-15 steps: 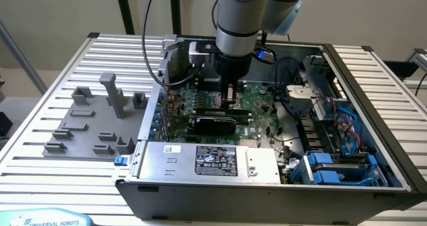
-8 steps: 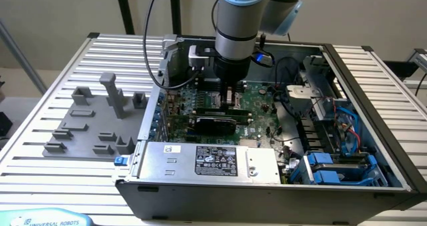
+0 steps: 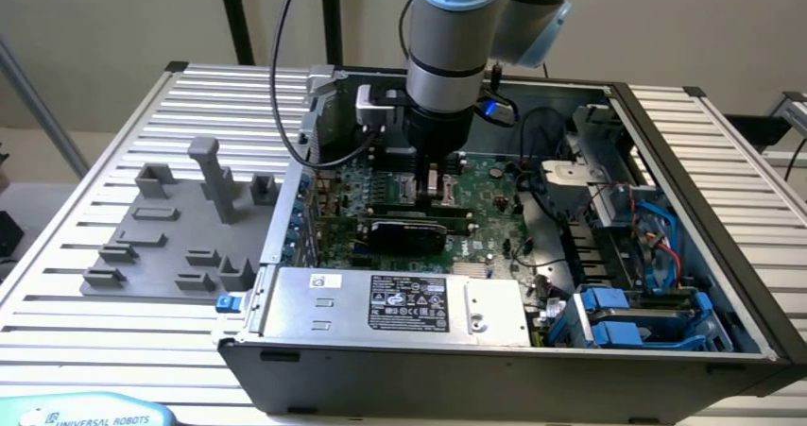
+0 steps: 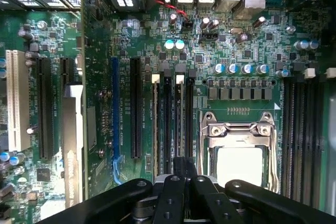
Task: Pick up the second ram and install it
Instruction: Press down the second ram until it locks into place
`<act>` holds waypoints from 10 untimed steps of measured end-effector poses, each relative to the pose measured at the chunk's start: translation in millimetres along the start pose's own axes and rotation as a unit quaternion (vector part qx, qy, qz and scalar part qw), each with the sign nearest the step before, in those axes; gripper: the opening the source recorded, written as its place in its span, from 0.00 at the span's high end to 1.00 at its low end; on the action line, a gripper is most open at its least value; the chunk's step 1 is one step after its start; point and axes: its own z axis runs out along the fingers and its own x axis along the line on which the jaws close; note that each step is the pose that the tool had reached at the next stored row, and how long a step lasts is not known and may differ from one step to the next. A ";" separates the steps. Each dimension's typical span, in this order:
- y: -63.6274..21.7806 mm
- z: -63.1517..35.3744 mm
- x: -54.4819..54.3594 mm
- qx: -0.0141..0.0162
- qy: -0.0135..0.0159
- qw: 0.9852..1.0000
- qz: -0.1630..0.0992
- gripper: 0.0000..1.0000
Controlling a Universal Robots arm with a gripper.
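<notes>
Reaching straight down into the open computer case, the hand, low over the motherboard and just above the bank of long memory slots. Shut tight, fingertips pressed together (no gap visible between them from the wrist view). Hanging directly over the slots, beside the metal-framed processor socket.

As for the second ram: cannot tell where. Thin pale strips running the length of two slots, one lined up with the closed fingertips, but whether stick edge or bare slot, cannot say. Likewise cannot tell whether anything is pinched in the hand.

Off to the exterior view's left, on the slatted counter, the gray fixture blocks, well apart from the hand, with no green stick visible among them. At the near edge of the case, a silver power supply with its label facing up; blue drive caddies in the corner toward the exterior view's right.
</notes>
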 end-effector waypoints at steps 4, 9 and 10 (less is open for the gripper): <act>-1.5 -8.6 -0.2 -0.003 0.000 1.000 0.000 0.89; -1.5 -8.7 -0.2 -0.003 0.000 1.000 0.000 0.89; -1.5 -8.7 -0.2 -0.003 0.000 1.000 0.000 0.89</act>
